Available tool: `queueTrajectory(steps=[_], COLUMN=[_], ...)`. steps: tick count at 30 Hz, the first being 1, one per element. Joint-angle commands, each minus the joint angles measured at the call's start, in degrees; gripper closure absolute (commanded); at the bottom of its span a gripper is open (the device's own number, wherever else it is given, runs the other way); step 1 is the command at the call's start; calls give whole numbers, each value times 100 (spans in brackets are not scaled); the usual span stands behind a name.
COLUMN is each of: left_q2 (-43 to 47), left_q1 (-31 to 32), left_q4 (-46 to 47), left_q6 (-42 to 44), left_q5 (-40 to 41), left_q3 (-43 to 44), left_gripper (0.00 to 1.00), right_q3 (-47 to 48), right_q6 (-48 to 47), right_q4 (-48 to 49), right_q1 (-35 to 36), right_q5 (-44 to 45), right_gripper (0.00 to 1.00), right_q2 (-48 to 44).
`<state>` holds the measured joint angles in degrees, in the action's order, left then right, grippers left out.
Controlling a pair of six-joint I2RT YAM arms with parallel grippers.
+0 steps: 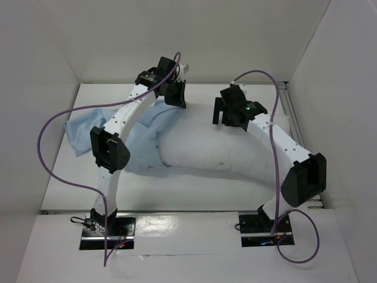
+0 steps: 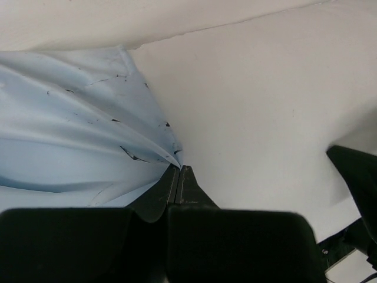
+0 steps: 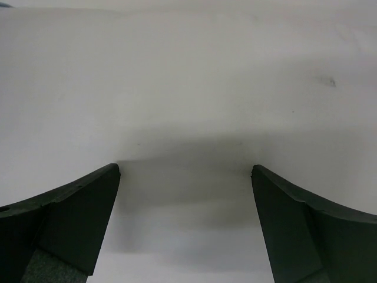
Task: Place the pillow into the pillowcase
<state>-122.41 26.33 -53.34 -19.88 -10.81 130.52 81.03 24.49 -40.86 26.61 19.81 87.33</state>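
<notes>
The white pillow (image 1: pixel 224 153) lies across the middle of the table, its left end against the light blue pillowcase (image 1: pixel 88 127), which is spread limp at the left. My left gripper (image 1: pixel 175 94) is at the far edge of the pillowcase, shut on a pinch of its blue cloth (image 2: pixel 106 147), with the pillow's white surface (image 2: pixel 259 118) to the right. My right gripper (image 1: pixel 227 115) is open just above the pillow's top edge. In the right wrist view its fingertips (image 3: pixel 112 177) stand wide apart over the white pillow (image 3: pixel 188 88), holding nothing.
White walls (image 1: pixel 53 47) close in the table (image 1: pixel 165 191) at the back and both sides. Purple cables (image 1: pixel 53 124) loop from both arms. The arm bases (image 1: pixel 106 227) stand at the near edge.
</notes>
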Motion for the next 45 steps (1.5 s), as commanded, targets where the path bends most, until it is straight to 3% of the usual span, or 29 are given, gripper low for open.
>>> queueTrajectory(steps=[1,4,5,6,7,8,13,16,20,25,28,29,30,33,34,40,41,42,43,44,45], left_q2=[270,218,157,156,104,103,-19,-72,155,-2,-264,-335,-397,-214,-65,1584,1815,2043,2524,2781,3036], left_q1=[39,39,39,39,39,100,153,206,206,206,206,154,153,13,13,-373,-478,-619,-620,-681,-681], left_q4=[140,140,140,140,140,140,298,596,1543,1477,1038,688,511,184,114,517,683,685,737,825,878], left_q6=[-148,-209,-209,-209,-270,-271,-209,-743,-1227,-1274,-905,-791,-615,-289,-210,-16,-16,-77,-78,-138,-191], left_q5=[-246,-404,-535,-606,-676,-738,-2063,-2792,-3383,-3420,-2394,-2052,-1952,-1619,-1478,-55,95,575,797,1052,1559], left_q3=[228,228,228,228,228,289,859,1484,1162,607,675,798,930,1142,951,-297,-786,-1000,-1237,-1788,-2089], left_gripper=[100,100,100,100,100,100,100,100,100,100,100,92,61,6,0,0,0,0,0,0,2], right_q3=[-306,-816,-896,-896,-896,-757,95,632,520,-717,-1194,-1247,-1248,-1248,-1178,-950,-740,-616,-493,-266,-194], right_q6=[-111,-259,-261,-261,-261,-261,-138,-76,178,880,1548,1689,1865,1919,1919,1612,1516,1323,1234,1164,1024], right_q4=[-555,-4,321,472,604,727,1563,1791,2117,2390,2530,2530,2461,2320,2320,2381,2320,2093,1969,1829,1679], right_q1=[-77,-77,-77,-77,-77,1,222,397,608,679,679,679,600,407,354,90,90,90,90,90,168], right_q5=[191,-292,-764,-1056,-1311,-1670,-2052,-1815,-1209,-612,-610,-610,-610,-610,-610,-1180,-1286,-1357,-1357,-1114,-998], right_gripper=[0,4,40,66,89,100,100,100,100,100,100,100,100,100,100,100,95,81,61,26,15], right_q2=[301,600,662,715,715,663,136,-224,-752,-1007,-1007,-1007,-1007,-929,-928,-498,-419,-262,-191,-129,-128])
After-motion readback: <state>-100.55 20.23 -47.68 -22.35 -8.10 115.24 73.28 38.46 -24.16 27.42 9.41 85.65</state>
